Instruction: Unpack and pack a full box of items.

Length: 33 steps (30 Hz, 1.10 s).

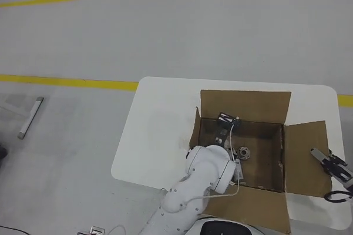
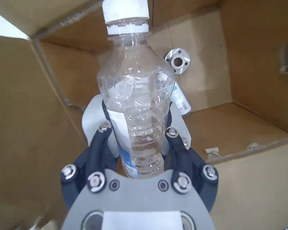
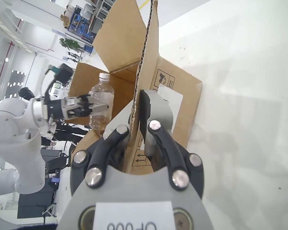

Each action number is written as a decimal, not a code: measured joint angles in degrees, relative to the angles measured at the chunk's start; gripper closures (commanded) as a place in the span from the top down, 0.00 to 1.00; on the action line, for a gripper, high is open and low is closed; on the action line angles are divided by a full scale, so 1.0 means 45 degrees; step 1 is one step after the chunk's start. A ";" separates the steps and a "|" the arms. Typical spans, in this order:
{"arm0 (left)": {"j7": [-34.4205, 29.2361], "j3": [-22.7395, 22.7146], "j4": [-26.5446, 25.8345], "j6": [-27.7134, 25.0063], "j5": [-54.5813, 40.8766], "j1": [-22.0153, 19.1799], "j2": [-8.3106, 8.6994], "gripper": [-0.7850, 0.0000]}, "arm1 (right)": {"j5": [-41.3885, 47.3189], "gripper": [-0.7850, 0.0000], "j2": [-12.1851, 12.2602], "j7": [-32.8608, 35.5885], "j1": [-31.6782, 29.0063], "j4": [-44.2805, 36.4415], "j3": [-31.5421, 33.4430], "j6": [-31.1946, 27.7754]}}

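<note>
Box open; left gripper clamps a clear bottle, half hiding a white tube behind; right gripper pinches the 3 o'clock flap.

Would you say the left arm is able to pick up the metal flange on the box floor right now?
Probably not yet: the left gripper is shut on the water bottle, so its jaws are occupied. The flange itself lies uncovered beyond it.

Clear bottle, white cap, brown box.
</note>
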 measured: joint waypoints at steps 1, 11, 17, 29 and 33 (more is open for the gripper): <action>0.0105 -0.0099 -0.0339 -0.0070 0.0021 0.0081 0.0019 0.00 | -0.0037 0.00 0.0003 -0.0016 0.0014 0.0017 -0.0022 0.0008; -0.0423 -0.1313 -0.3746 -0.0240 0.0894 0.0565 0.0152 0.00 | -0.0021 0.00 0.0028 -0.0236 0.0038 0.0137 -0.0053 -0.0083; -0.1090 -0.2179 -0.5949 -0.0781 0.0781 0.0635 0.0204 0.00 | 0.0110 0.00 0.0049 -0.0296 0.0035 0.0268 0.0054 -0.0163; -0.1460 -0.4185 -0.6321 -0.1952 0.3776 0.2325 0.0467 0.00 | 0.0545 0.00 0.0114 -0.0170 -0.0009 0.0644 0.0510 -0.0530; -0.1460 -0.4519 -0.5204 -0.1982 0.3404 0.3160 0.0489 0.00 | 0.0539 0.00 0.0130 -0.0187 0.0000 0.0677 0.0579 -0.0610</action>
